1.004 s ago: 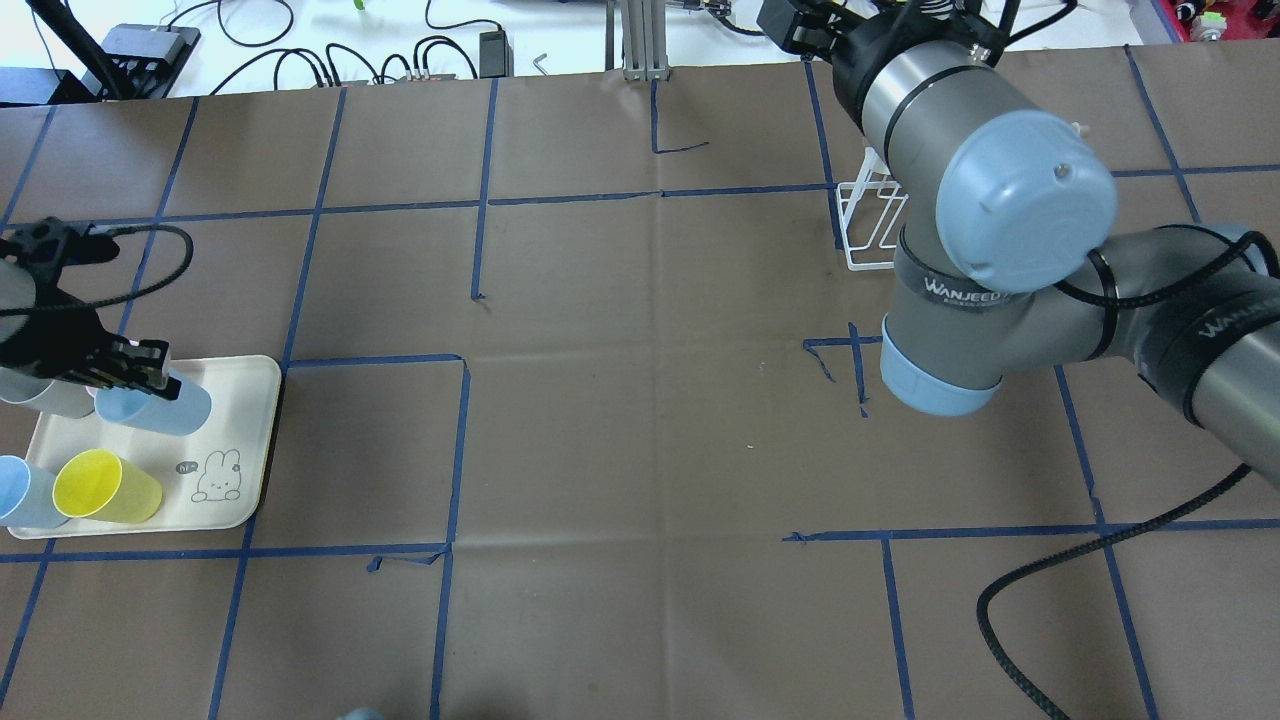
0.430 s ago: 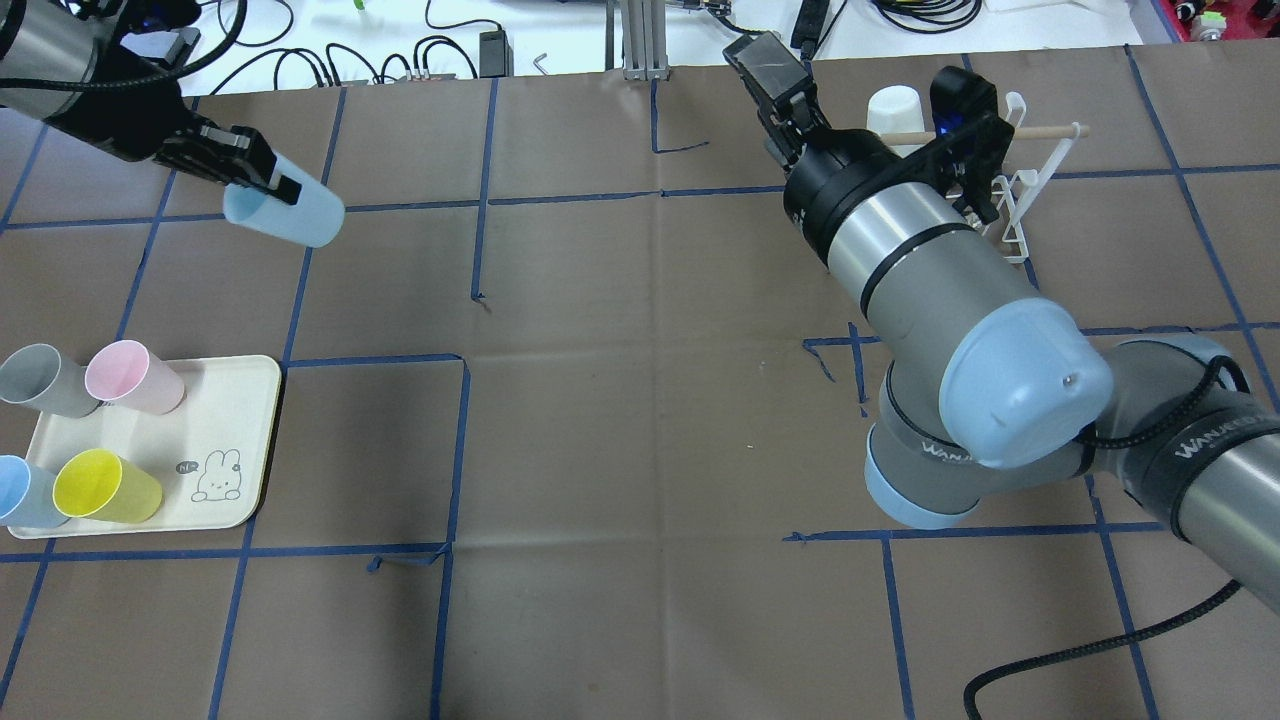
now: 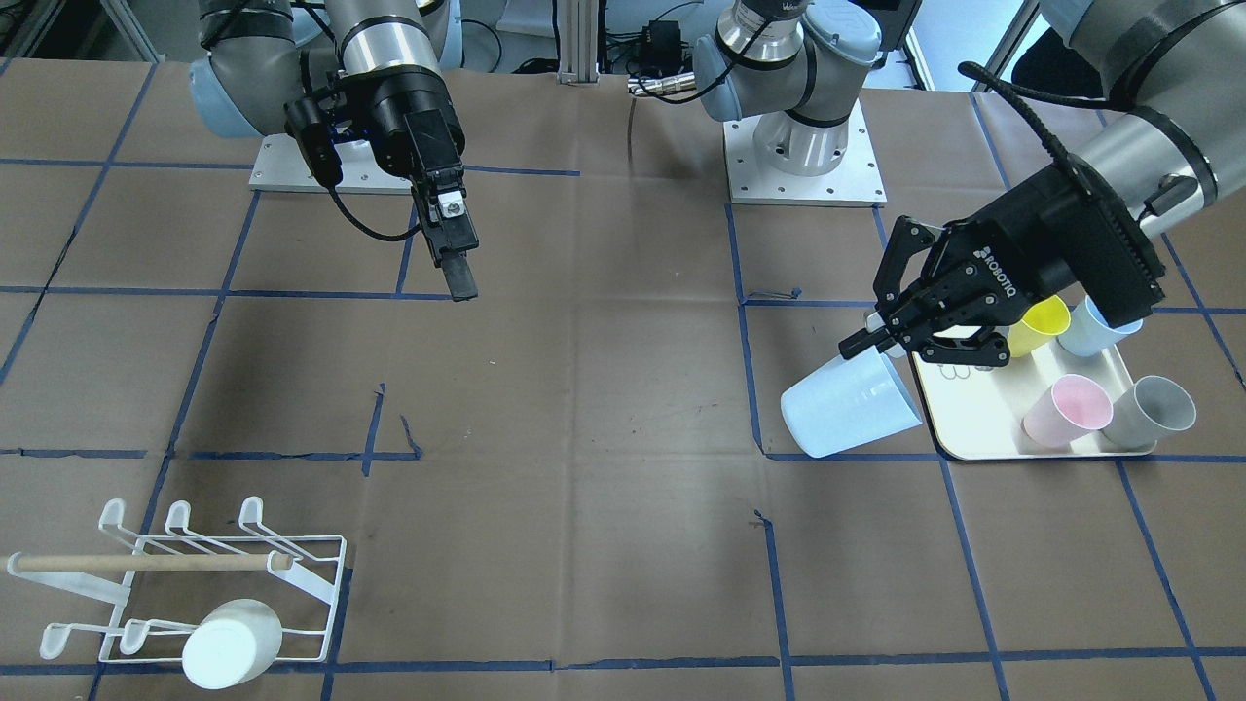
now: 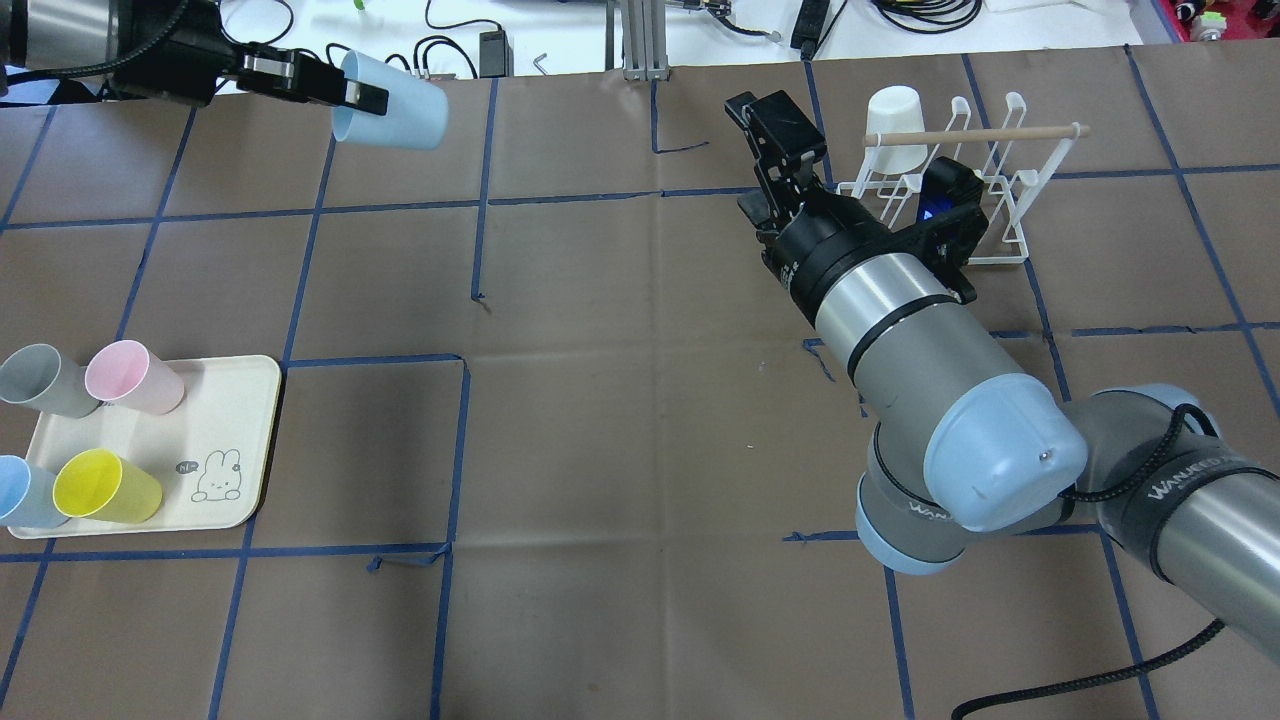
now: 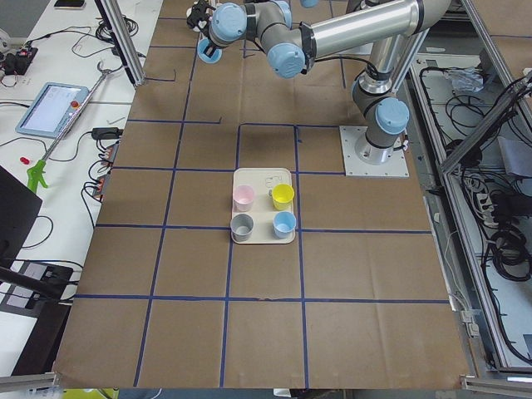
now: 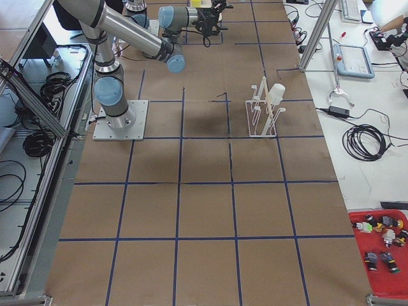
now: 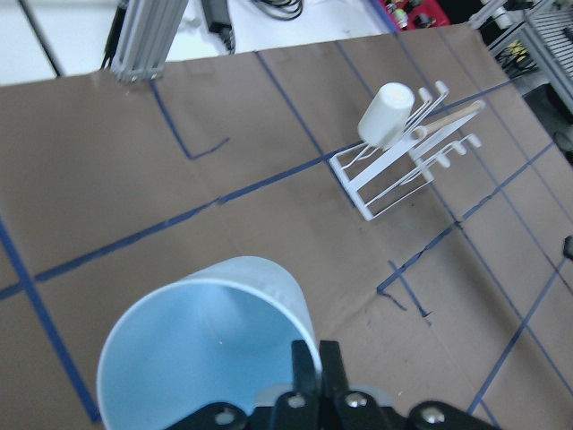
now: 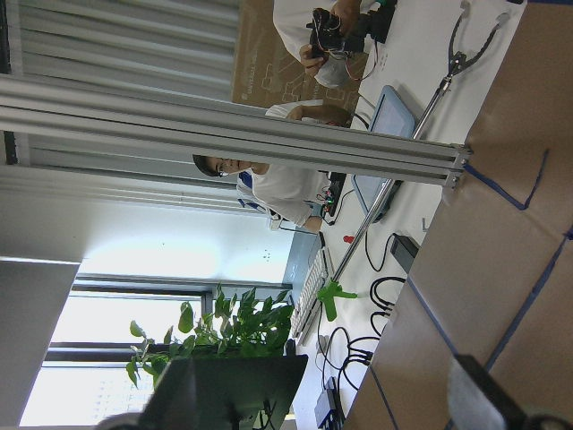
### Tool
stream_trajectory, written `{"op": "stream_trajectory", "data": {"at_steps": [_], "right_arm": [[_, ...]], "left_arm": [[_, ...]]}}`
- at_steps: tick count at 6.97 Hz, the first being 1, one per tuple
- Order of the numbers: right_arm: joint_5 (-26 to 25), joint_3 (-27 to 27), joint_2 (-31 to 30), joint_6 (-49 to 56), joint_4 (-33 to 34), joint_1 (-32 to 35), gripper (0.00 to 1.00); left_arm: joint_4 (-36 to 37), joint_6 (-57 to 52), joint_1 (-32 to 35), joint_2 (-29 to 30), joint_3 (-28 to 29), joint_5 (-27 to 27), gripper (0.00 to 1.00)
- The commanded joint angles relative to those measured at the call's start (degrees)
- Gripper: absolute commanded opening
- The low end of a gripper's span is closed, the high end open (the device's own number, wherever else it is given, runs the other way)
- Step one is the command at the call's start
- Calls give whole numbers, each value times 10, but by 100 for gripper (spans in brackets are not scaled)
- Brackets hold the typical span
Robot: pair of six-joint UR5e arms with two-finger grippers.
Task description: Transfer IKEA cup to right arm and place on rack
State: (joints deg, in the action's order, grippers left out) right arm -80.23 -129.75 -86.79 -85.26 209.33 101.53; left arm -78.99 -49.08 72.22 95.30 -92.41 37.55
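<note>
Overhead exterior. 8 o'clock: tray (image 4: 232, 440), four cups. 12 o'clock: right gripper (image 4: 770, 125), fingers spread wide, empty. 1 o'clock: rack (image 4: 1000, 188), white cup (image 4: 897, 128) hung. 11 o'clock: left gripper (image 4: 350, 92) clamped on blue cup (image 4: 398, 102), lying sideways, airborne.

"ROBOTIQ" on the left end effector (image 3: 891, 343); "WANJEED" on a dark band of the right arm (image 4: 1180, 485)

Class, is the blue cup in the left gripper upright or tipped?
Tipped: the blue cup lies near horizontal, its rim pinched by the left gripper.
</note>
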Motion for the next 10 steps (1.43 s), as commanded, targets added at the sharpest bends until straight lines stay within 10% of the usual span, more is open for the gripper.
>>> {"op": "stream_trajectory", "data": {"at_steps": [1,7,10], "right_arm": [[-5,-4,4,-11,-8,1,100],[2,5,11,-134,-87,29,100],[1,39,34,-135,-108,38,100]], "left_arm": [[87,-55,0,-9,-56,-76,0],[589,-57,13,0,-324,-235,0],[795,125,55,9,-364,-229,0]]}}
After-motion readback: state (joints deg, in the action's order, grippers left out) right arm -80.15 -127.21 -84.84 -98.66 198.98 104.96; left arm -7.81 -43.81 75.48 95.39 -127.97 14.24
